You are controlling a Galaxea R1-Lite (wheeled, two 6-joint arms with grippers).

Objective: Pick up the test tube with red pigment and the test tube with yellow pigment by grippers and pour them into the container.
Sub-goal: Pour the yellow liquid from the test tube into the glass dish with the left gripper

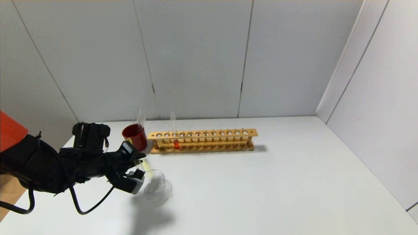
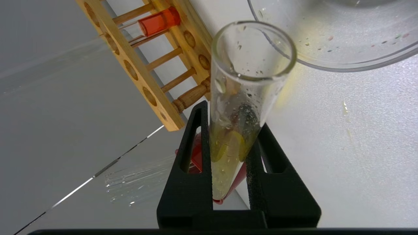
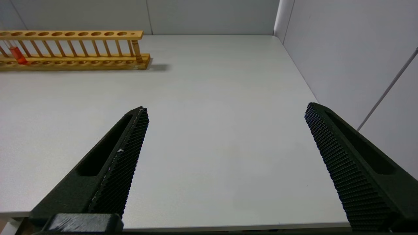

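Two hands are sharing this job, though only one is working. Nearest the robot, the left hand is clamping its slim black fingers around the lower part of the test tube with yellow pigment, tipped with its open mouth reaching toward the container, the low clear dish sitting on the worktop just in front of that hand. A little yellow liquid is lying low in the tube near the grip, so the pour is probably only beginning or nearly spent; which one cannot be told. The right hand is hanging idle over the bare right side of the worktop with its jaws spread wide and nothing between them. Farther back, the test tube with red pigment is standing upright in the wooden rack, toward its left end, with a dark red cup just left of the rack. Both tubes are likely light, rigid, smooth and brittle: thin glass that could slip or crack under a hard squeeze. The red one is best taken on the bare glass showing above the rack's top rail, then lifted straight up to clear its hole.
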